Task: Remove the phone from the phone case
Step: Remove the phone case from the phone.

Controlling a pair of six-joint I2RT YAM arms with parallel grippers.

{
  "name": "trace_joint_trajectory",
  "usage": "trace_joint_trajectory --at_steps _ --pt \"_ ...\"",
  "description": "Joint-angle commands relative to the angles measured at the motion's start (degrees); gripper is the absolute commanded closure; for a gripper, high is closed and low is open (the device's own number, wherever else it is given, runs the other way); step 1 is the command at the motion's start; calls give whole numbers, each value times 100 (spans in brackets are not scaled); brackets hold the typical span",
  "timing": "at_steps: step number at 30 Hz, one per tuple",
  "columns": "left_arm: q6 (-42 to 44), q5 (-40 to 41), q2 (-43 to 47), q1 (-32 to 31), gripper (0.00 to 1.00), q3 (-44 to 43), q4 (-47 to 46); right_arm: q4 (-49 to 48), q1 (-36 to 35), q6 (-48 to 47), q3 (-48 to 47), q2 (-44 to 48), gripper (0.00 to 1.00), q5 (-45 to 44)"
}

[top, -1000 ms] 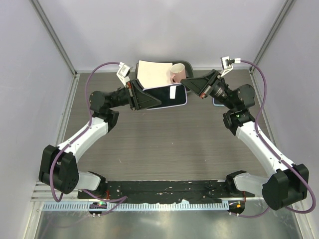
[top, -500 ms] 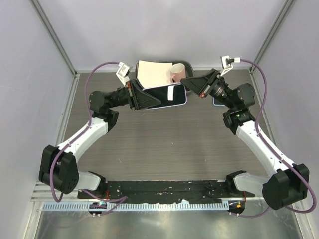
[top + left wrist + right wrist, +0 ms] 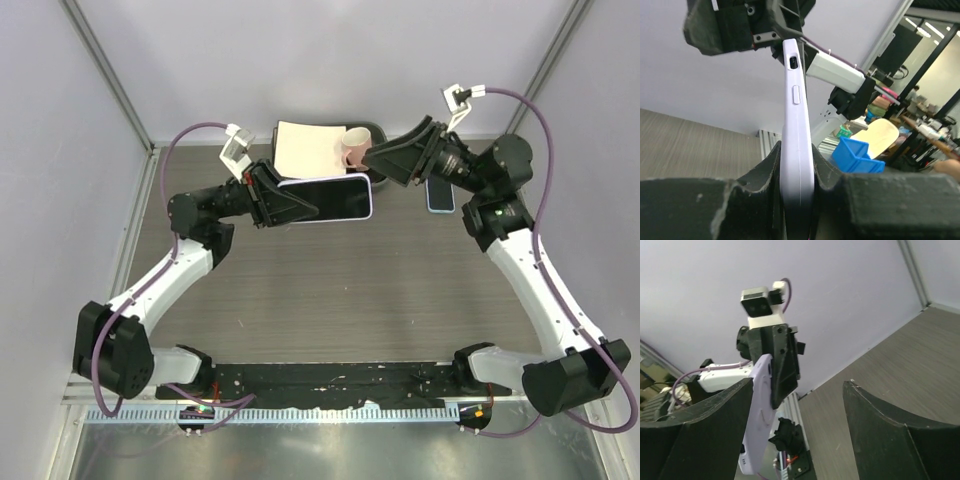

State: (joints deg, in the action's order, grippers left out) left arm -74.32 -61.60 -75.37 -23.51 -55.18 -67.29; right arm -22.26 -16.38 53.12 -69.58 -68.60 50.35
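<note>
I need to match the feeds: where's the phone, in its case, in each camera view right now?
Top view: the phone is at centre back, dark screen facing the camera, its left end in the left claw.
Left wrist: edge-on and upright in mid-frame, rising out of that claw.
Right wrist: lower left, lilac back showing.
Shared landmark: the left claw clamped on it appears in all three views.

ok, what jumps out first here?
The lavender-cased phone, held aloft at far centre by the left tool. The right tool gapes open beside its right end, not touching. Behind sits a pink cup; a second phone lies flat at right.
</note>
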Motion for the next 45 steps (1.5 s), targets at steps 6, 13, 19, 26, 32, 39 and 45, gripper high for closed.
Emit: trace_joint_trajectory --at_steps 6,13,19,26,32,39,45 --pt "418 69 453 30 100 -19 -436 2411 1171 -1577 -1180 303 19 756" --pt "1051 271 418 39 100 -116 979 2534 1427 -2640 -971 435 12 2865" --pt "1490 623 366 39 100 -186 1990 1437 1436 -2167 -93 619 10 3210" --pt "1588 869 409 39 100 -257 2387 4731 911 -5520 -424 681 6 736" --pt "1684 747 383 39 100 -265 2431 5108 724 -5829 -363 401 8 1184" --pt "1719 553 400 39 100 -248 2457 5654 155 -6297 -539 -4 19 1524" --pt "1755 483 392 22 100 -204 2457 5039 -252 -5700 -504 -110 30 1355"
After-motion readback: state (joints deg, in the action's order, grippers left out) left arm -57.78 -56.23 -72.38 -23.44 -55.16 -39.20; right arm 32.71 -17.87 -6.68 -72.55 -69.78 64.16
